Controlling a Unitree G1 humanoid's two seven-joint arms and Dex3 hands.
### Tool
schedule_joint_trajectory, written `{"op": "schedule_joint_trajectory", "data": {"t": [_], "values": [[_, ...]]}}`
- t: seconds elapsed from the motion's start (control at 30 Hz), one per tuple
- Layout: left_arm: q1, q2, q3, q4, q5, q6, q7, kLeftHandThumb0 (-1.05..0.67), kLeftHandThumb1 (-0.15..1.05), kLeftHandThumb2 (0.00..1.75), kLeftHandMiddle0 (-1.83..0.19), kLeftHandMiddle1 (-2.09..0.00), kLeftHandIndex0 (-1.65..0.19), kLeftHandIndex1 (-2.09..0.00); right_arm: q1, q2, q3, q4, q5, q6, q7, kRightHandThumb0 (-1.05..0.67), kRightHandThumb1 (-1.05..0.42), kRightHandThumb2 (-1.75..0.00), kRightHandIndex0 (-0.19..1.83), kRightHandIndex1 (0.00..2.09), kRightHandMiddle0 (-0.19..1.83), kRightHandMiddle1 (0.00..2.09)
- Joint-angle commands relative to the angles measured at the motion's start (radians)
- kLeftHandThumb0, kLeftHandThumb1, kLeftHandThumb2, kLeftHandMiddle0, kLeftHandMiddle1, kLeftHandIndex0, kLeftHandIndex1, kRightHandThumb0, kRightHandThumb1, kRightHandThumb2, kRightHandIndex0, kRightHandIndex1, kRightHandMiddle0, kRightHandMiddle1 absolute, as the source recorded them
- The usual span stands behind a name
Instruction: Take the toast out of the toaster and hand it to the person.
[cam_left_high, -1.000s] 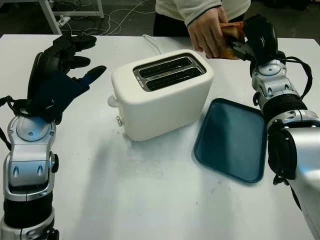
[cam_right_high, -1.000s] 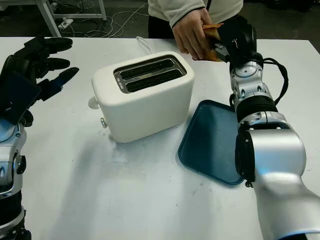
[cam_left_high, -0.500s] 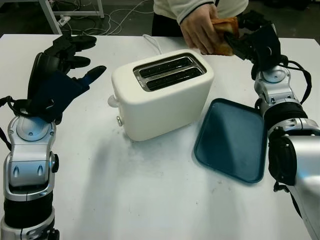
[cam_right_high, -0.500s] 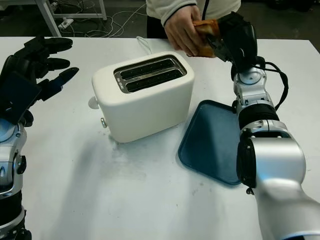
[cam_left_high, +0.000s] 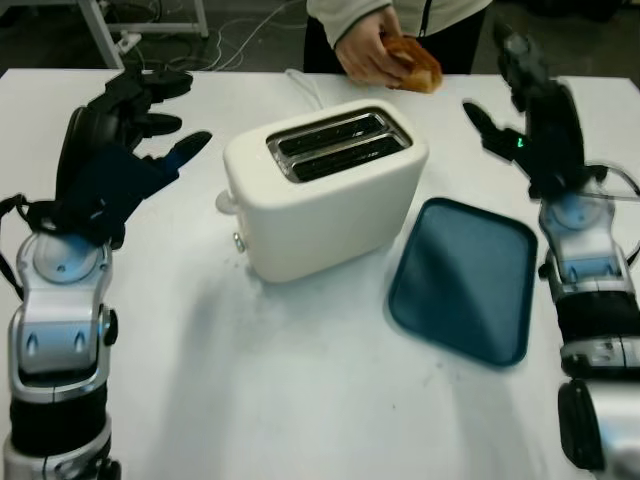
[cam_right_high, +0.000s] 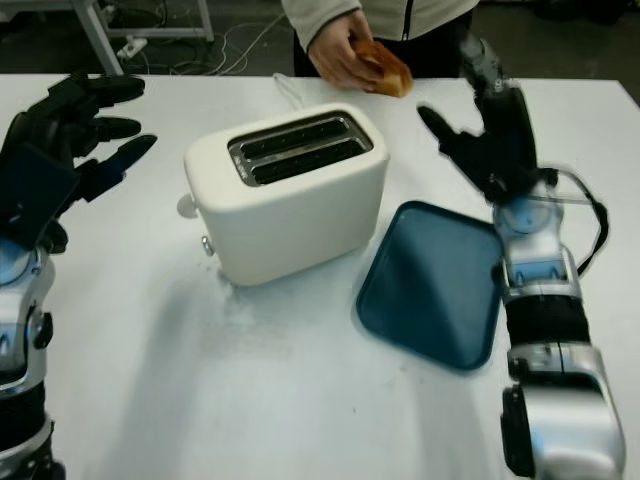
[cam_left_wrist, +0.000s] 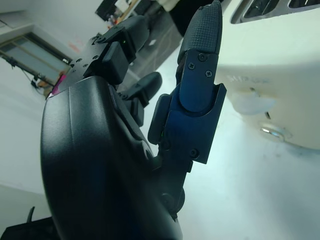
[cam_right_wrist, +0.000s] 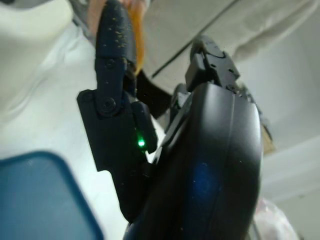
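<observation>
The right hand hangs open and holds nothing, its black fingers up in the air past the far edge of the dark blue rectangular plastic tray, with a small green light glowing on the palm. Off it goes, the golden-brown slice of toast: the person's hand grips it at the far edge of the white tabletop, just behind the cream two-slot toaster. That toaster sits mid-table between the two arms, its dark slots facing up, a white cable trailing from its back toward the person in the pale top. The tray lies flat, just beside the toaster on the right hand's side. Over on the other side, the left hand hovers open, well clear of the toaster. Half a second ago the right hand's fingers and the person's hand were both on the toast; now the robot has let go and pulled back, and the toast has moved away with the person.
</observation>
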Motion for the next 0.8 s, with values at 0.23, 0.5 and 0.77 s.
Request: {"op": "schedule_joint_trajectory", "data": {"t": [0.23,0.5,0.77], "values": [[0.18,-0.089,0.058,-0.118,-0.086,-0.028,0.012,-0.71,0.92,0.13,-0.18,-0.87,-0.31,-0.5,0.407,0.134,-0.013,-0.485,0.1,0.108,0.016,-0.74,-0.92,-0.55,0.1,0.04,0.1,0.02],[0.499,-0.289,-0.052,-0.152,-0.1,-0.265,0.097,-0.65,0.92,0.21,-0.11,-0.81,-0.24,-0.45,0.68,0.256,0.071,-0.683,0.146,0.102,0.019,-0.72,-0.92,-0.61,0.09,0.02,0.1,0.01],[0.671,-0.442,-0.164,0.027,-0.117,-0.596,0.161,-0.61,0.92,0.24,0.0,-0.7,-0.1,-0.44,0.786,0.338,0.149,-0.705,0.157,0.123,0.01,-0.66,-0.92,-0.61,0.02,0.0,0.03,0.0]]}}
